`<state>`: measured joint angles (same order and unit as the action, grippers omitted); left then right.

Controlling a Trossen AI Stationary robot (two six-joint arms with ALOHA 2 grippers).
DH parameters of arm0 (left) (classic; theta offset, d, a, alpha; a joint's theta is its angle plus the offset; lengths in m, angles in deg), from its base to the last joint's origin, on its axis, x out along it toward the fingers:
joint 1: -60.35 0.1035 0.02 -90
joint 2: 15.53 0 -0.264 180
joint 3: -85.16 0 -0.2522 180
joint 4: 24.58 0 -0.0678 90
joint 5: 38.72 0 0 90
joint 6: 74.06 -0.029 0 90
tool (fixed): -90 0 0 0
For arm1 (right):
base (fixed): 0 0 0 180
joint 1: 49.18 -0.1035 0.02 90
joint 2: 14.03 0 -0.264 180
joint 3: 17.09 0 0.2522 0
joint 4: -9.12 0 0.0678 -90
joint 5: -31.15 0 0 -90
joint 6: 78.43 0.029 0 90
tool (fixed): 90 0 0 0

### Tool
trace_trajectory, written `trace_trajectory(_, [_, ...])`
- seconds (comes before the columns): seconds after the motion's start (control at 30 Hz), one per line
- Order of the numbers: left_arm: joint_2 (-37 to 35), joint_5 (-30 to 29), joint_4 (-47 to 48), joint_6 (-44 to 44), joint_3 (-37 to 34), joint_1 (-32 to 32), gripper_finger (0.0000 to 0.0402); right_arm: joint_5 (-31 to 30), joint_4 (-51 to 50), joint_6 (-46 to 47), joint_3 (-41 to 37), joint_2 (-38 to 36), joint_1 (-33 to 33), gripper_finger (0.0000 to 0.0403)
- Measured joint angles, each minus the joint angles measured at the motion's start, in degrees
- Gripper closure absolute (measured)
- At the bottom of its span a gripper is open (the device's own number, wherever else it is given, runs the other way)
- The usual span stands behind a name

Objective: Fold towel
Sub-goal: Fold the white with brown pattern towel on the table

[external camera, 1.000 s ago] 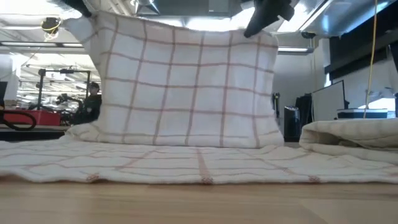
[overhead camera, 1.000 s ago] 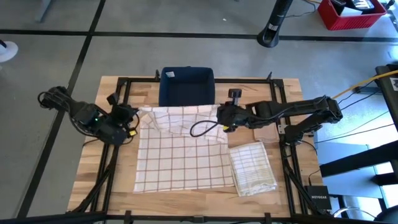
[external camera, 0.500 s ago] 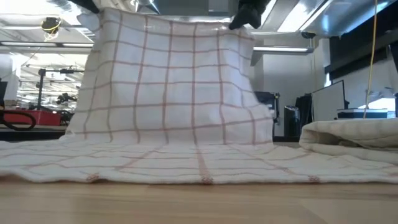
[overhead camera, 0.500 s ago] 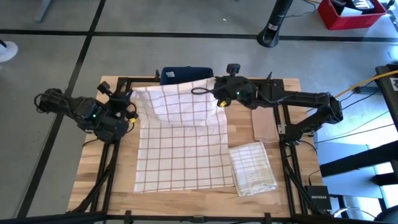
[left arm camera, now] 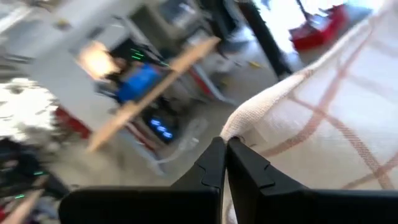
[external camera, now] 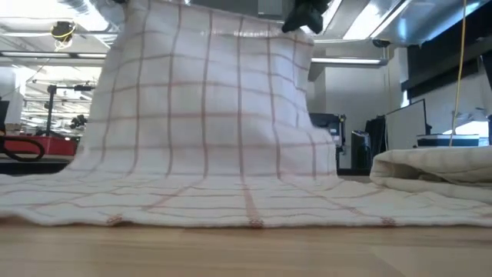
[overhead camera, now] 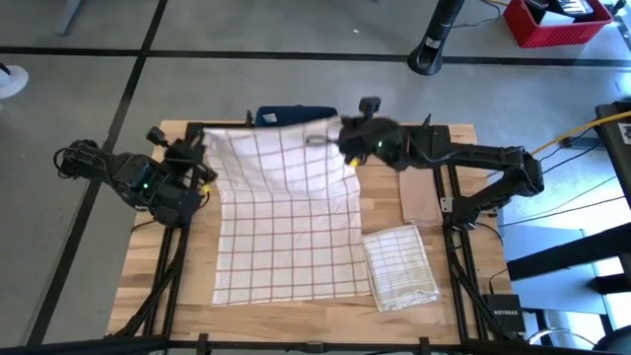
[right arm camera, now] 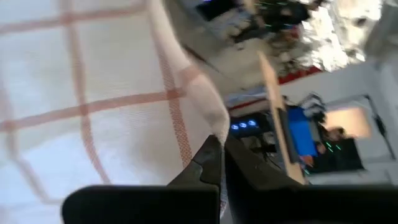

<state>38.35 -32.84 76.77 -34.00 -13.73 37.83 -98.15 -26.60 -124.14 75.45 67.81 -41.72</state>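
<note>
Two corners of the checked towel (overhead camera: 286, 212) are pinched in my end effectors, one each. The left end effector (overhead camera: 202, 160) is clamped on the far-left corner, and its wrist view shows the fingers (left arm camera: 245, 171) closed tight with the hem sticking out between them. The right end effector (overhead camera: 345, 138) is clamped on the far-right corner in the same way. Both sit raised over the far edge of the wooden counter (overhead camera: 449, 286), near the dark blue bin (overhead camera: 286, 116). The near half of the towel lies flat on the counter while the far half hangs up like a curtain, as the low view shows.

To fold cleanly, I judge I should carry both corners toward the near edge together, at equal height and speed, so the top hem stays straight. The right side looks a little slacker, with a ripple down that edge, so I would spread the two arms slightly apart to take it out. Then I would lower the corners onto the near corners, edge on edge, before letting go. I also need to stay off the folded striped towel (overhead camera: 401, 264) lying just beside the towel's right edge, or it may drag.
</note>
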Motion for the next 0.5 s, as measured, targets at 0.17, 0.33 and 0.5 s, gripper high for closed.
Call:
trace_trajectory(0.17, [-1.0,-5.0,0.4,-2.2,0.0,4.0,0.0396,3.1,7.0,-1.9,0.0,-0.1,6.3,0.0394])
trace_trajectory(0.33, [-1.1,-5.0,0.5,-4.5,0.0,6.6,0.0396,6.6,9.0,-3.3,0.0,0.7,10.1,0.0394])
trace_trajectory(0.5, [-1.1,-0.4,-0.4,-4.5,0.0,6.2,0.0396,6.8,5.3,-0.2,0.0,0.5,9.1,0.0394])
